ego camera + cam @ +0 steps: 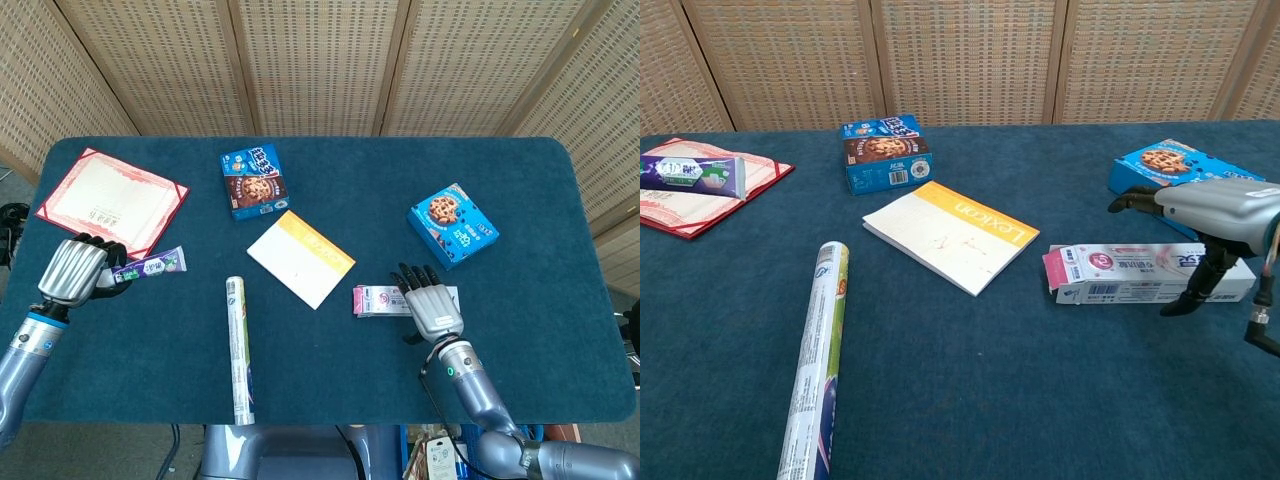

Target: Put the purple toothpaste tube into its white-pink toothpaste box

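Observation:
My left hand (74, 270) grips the capped end of the purple toothpaste tube (151, 266) near the table's left edge. In the chest view the tube (692, 172) hangs level above the table, and the hand itself is out of frame. The white-pink toothpaste box (383, 300) lies flat right of centre, its open flap end (1058, 268) facing left. My right hand (432, 306) hovers over the box's right half, fingers spread. In the chest view this hand (1206, 212) straddles the box (1140, 272), thumb down in front and the other fingers raised behind it, holding nothing.
A red-framed certificate (108, 196) lies at the far left. A white and yellow book (300, 257) sits mid-table, with a rolled tube (238, 347) in front of it. One blue cookie box (254, 181) stands at the back, another (452, 224) behind my right hand.

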Available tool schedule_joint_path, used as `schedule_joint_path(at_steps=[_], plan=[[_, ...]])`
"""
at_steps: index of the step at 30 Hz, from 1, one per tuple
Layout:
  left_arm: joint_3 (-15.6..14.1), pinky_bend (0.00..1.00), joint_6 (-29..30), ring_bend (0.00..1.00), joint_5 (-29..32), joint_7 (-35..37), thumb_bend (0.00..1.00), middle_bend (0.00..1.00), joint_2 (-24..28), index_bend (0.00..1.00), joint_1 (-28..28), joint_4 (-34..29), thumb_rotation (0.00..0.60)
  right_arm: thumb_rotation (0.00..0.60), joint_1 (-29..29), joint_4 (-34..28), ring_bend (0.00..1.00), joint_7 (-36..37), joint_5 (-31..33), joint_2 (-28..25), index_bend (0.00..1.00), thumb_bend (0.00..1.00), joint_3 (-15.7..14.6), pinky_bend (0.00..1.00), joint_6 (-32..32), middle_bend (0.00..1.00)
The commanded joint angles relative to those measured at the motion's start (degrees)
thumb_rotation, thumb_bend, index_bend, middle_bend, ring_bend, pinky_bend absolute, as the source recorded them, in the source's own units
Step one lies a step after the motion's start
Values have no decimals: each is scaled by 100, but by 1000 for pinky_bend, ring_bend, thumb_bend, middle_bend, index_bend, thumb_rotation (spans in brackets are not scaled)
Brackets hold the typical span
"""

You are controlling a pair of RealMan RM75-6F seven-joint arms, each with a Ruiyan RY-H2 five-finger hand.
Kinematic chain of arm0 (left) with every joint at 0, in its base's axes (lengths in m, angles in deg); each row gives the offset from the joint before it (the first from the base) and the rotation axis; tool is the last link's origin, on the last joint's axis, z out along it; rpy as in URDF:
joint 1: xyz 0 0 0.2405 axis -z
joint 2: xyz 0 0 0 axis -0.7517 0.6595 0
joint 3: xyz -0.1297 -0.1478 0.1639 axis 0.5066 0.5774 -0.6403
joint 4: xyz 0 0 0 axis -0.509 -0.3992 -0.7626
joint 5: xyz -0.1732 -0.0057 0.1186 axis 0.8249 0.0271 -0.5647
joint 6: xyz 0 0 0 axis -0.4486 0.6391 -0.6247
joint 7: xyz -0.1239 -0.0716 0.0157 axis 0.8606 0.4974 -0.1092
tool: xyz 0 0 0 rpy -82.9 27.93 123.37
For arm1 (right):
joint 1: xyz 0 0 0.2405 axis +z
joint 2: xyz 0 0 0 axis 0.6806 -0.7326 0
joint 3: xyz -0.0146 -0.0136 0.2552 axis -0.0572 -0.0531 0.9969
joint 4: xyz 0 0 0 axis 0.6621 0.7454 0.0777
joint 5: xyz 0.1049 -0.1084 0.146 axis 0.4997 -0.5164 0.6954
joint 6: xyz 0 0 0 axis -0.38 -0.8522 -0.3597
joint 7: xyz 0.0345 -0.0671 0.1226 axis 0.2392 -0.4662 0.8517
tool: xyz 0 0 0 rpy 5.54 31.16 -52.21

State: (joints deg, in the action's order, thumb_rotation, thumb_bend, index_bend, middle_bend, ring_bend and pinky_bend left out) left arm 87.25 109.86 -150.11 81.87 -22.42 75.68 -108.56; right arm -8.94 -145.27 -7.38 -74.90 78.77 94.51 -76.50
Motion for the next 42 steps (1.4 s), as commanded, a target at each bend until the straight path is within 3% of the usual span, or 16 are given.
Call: schedule_joint_path(at_steps=[1,10,30,35,38,40,42], plan=[[-12,464,-1,538,-17,17,357,685,-19,885,1,34,600,600,122,268,0,12,263,131,0,0,7,0,103,0],[-32,464,64,538,-86,112,357,685,-109,884,-4,173,600,600,310,696,0,73,774,209,2,0,-15,0,187,0],[-26,464,83,539,-91,131,356,685,-118,884,-5,177,600,600,250,949,0,706,423,486,140,0,-241,0,-16,0],[-54,464,66,538,-123,117,357,685,-156,884,4,204,600,600,276,1006,0,743,245,595,231,0,-204,1,-156,69],[-56,464,81,538,-128,122,357,685,-178,884,-1,239,600,600,253,1076,38,832,205,676,317,0,-180,98,-230,169],[-53,464,82,539,-122,145,357,685,-180,884,-3,259,600,600,230,1142,126,882,153,718,387,0,-193,233,-274,259],[-54,464,98,539,-132,160,357,685,-180,884,-6,280,600,600,197,1210,197,948,64,766,433,0,-212,296,-332,326]])
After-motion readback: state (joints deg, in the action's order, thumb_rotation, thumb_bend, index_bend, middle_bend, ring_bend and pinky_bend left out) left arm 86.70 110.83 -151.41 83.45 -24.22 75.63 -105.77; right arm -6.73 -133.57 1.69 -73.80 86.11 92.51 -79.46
